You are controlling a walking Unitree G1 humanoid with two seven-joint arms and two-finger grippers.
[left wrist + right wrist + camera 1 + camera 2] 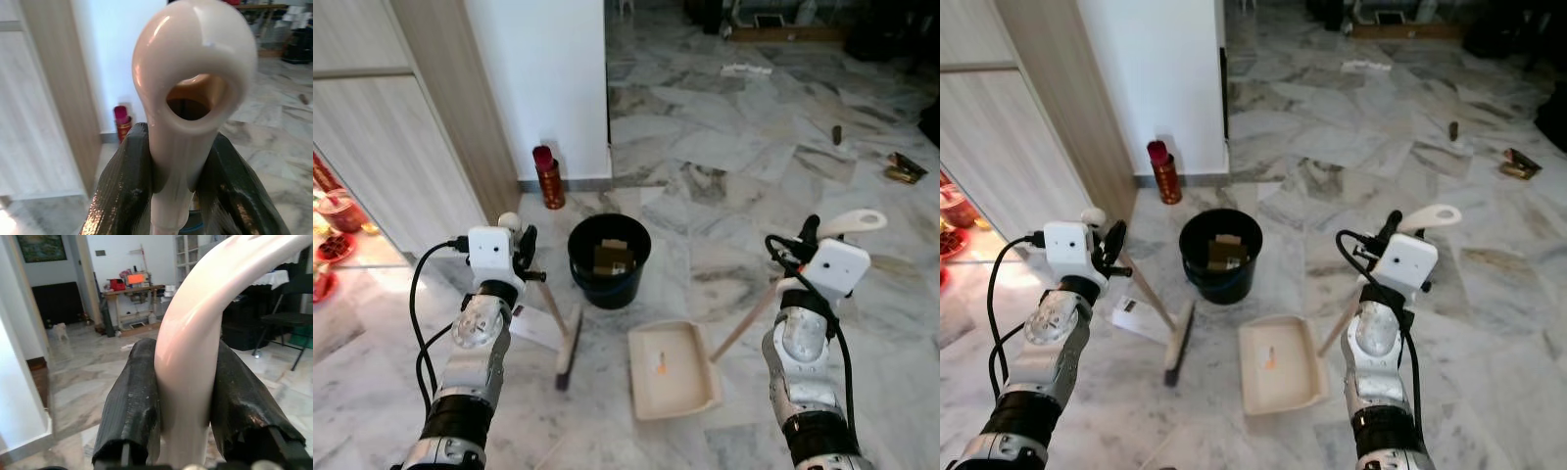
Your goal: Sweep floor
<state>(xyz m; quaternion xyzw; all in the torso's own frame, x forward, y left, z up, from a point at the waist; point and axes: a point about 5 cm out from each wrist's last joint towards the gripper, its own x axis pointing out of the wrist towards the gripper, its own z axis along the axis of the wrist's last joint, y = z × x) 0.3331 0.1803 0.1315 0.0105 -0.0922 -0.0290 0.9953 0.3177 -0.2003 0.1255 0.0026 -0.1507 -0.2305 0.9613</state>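
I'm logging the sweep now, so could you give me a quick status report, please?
Left gripper shut on broom handle. Right gripper shut on dustpan handle. Dustpan flat beside black bucket. Paper under the broom.

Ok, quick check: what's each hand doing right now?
Left hand: closed on the broom handle.
Right hand: closed on the dustpan handle.

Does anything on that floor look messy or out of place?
Yes. A small orange scrap lies in the dustpan, not yet tipped into the black bucket. More litter lies farther off on the marble floor, and a white paper lies beside the broom head.
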